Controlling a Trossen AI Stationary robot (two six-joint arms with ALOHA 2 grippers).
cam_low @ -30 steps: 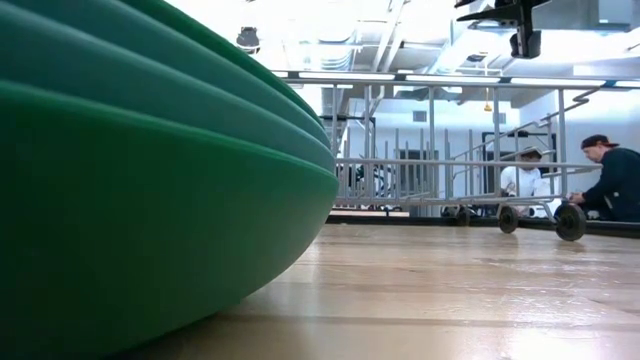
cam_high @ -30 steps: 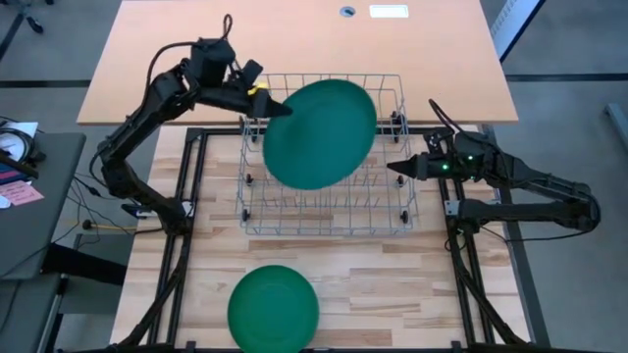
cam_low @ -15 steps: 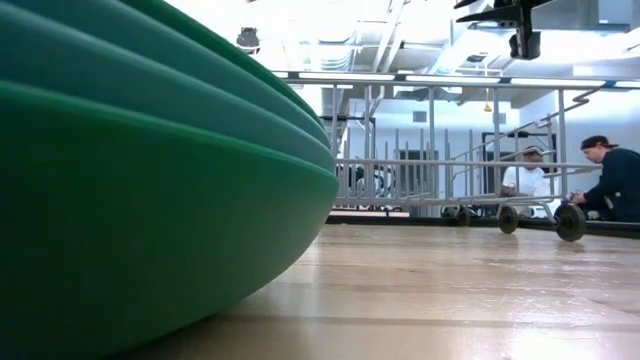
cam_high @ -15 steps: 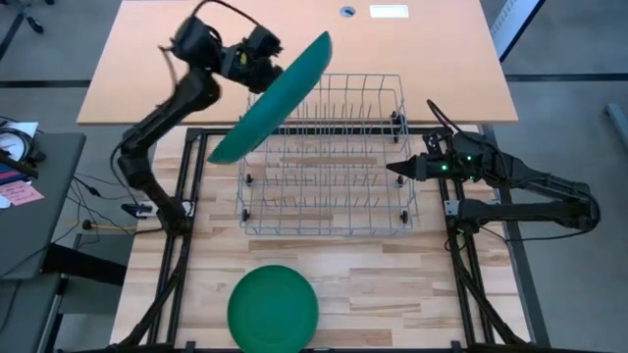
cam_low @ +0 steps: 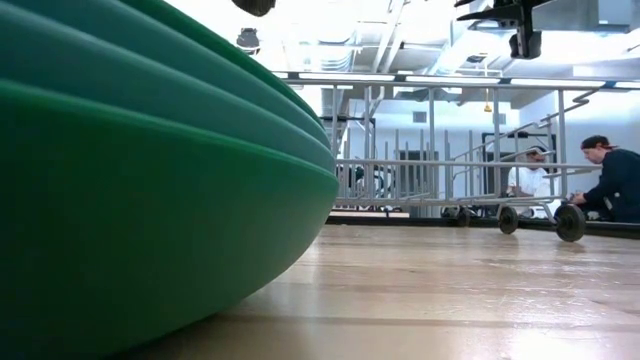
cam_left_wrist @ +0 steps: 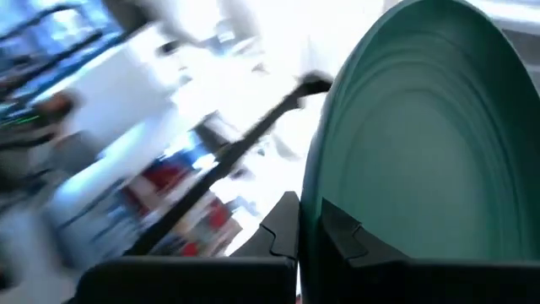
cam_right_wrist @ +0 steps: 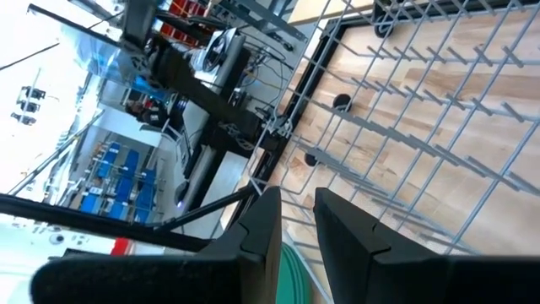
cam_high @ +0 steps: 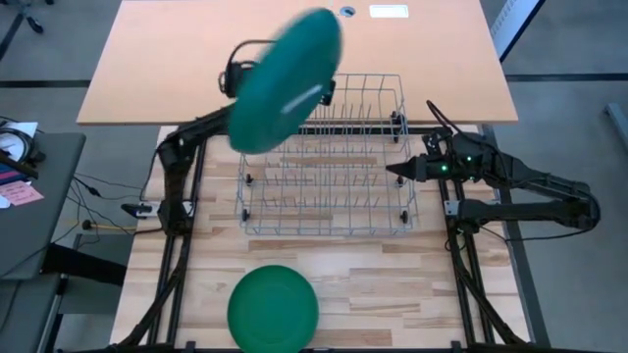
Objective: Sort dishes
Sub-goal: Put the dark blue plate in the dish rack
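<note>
Your left pincer (cam_left_wrist: 310,226) is clenched on the rim of a green plate (cam_high: 287,82), holding it tilted above the wire rack's (cam_high: 329,196) far-left corner so it can slot between the tines. Your right pincer (cam_high: 392,170) waits slightly parted and empty at the rack's right side, while more plates (cam_high: 273,307) remain stacked at the worktop's (cam_high: 392,294) near edge

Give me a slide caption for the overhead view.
Left claw holds a green plate above the rack; another plate lies on the table.
</note>
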